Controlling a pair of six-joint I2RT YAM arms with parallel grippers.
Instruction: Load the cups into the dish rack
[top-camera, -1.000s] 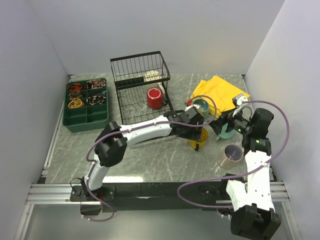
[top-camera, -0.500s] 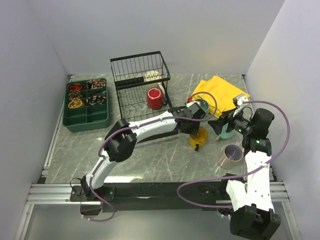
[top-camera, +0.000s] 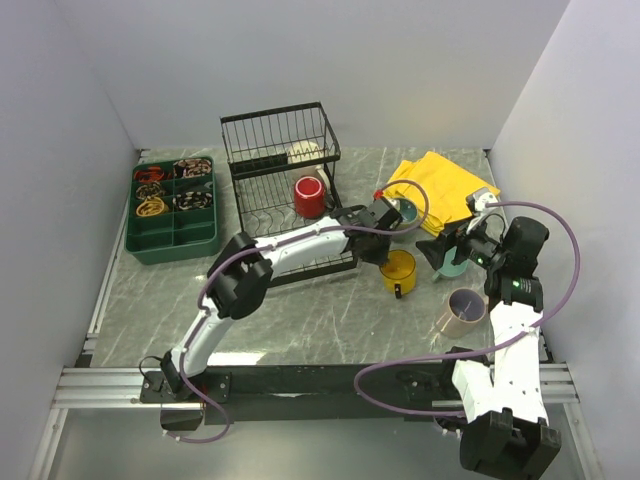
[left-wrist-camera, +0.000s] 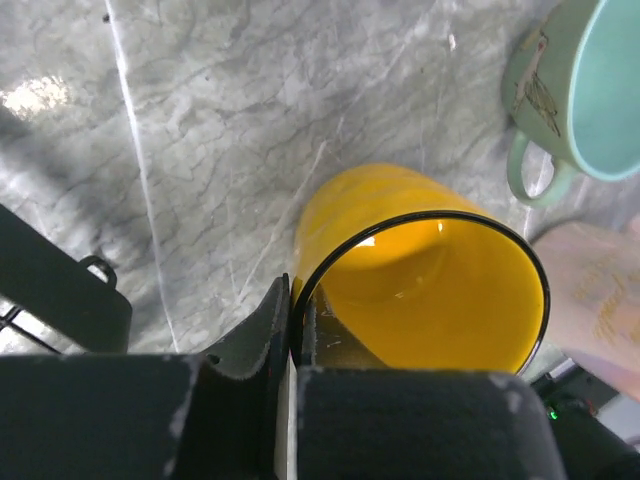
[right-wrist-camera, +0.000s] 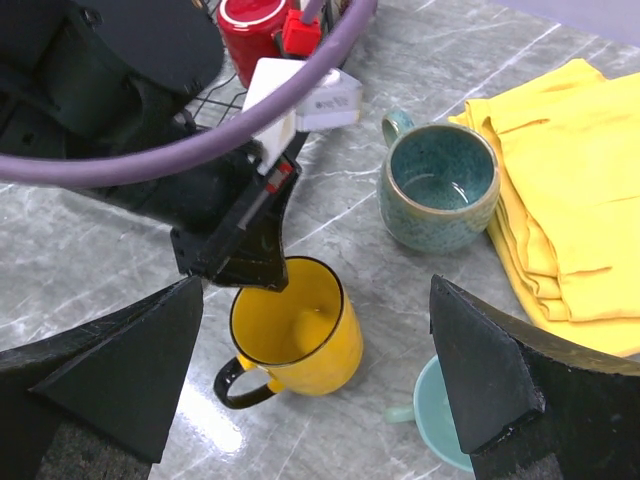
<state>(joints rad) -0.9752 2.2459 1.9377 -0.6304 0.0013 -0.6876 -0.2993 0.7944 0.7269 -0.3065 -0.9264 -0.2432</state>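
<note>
Rim of glossy yellow mug (left-wrist-camera: 420, 290) is clamped by left pincer (left-wrist-camera: 295, 316); right pincer (top-camera: 438, 257) gapes.

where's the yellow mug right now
The yellow mug sits right of centre in the top view, just nearer than the big teal mug and right of the dish rack; the left gripper pinches its rim.

You had six cups in the overhead view. Two sat in the dish rack (top-camera: 285, 180) at upper centre: one red cup (top-camera: 309, 197) and one cream cup (top-camera: 303, 155). Four stood on the tabletop (top-camera: 320, 310) at right: one yellow cup (top-camera: 398, 270), one large teal cup (top-camera: 405, 213), one small teal cup (top-camera: 454, 268) and one pinkish-beige cup (top-camera: 462, 311). You also had one green tray (top-camera: 175, 250) of six compartments at left, and one yellow cloth (top-camera: 445, 180).
</note>
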